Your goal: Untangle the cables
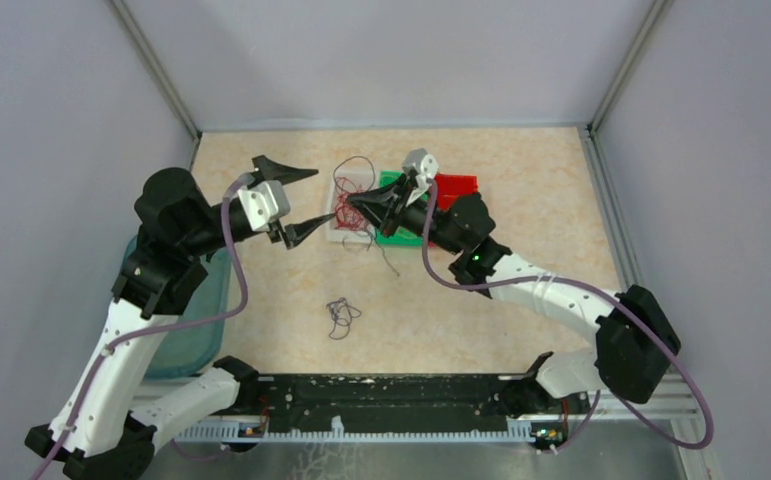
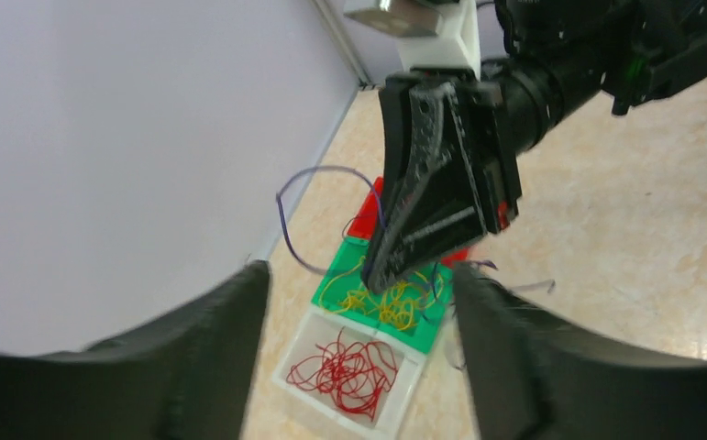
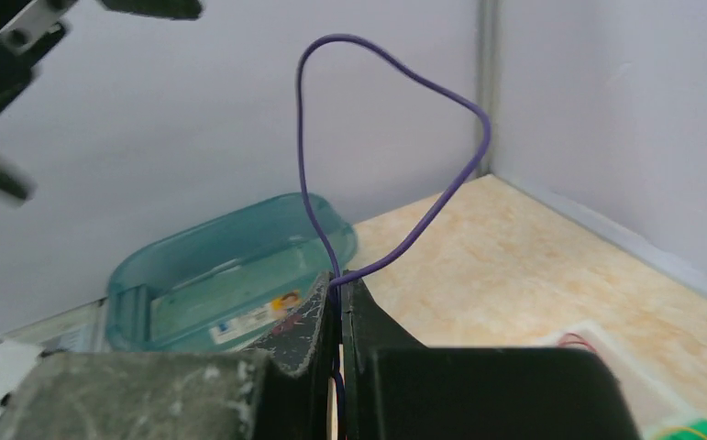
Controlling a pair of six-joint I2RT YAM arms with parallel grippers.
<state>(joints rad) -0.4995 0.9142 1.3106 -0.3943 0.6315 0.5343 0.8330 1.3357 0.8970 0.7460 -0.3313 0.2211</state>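
the thin purple cable (image 3: 300, 119) is arching up in a springy loop out of the right pincer (image 3: 337, 280), and that loop is looking like the main risk. if the arm is pulling away too fast, the trailing end could be dragging the yellow cables (image 2: 381, 307) out of the green tray (image 2: 336, 275). it could also be snagging the red cables (image 2: 345, 371) in the white tray (image 2: 282, 373) just beside it, knotting the colours together again. the grip is sitting on a very thin strand right at the tips, so under tension the cable could be slipping free and springing back into the pile. the left pincer (image 1: 309, 198) is hanging very near the right one, tips almost facing, so a small misjudged move could be knocking them together or catching the loop. another dark cable (image 1: 341, 316) is lying on the counter (image 1: 521, 230), nearer the arms and well apart from the trays.

the right pincer is pressing fully together above the trays, its jaws pinching the purple cable where the two legs of the loop are meeting. the left pincer is standing wide apart, holding nothing and, as far as the views are showing, touching nothing. from its own wrist view, the right pincer's tip is showing in the gap between its fingers (image 2: 212, 367), a little beyond them.
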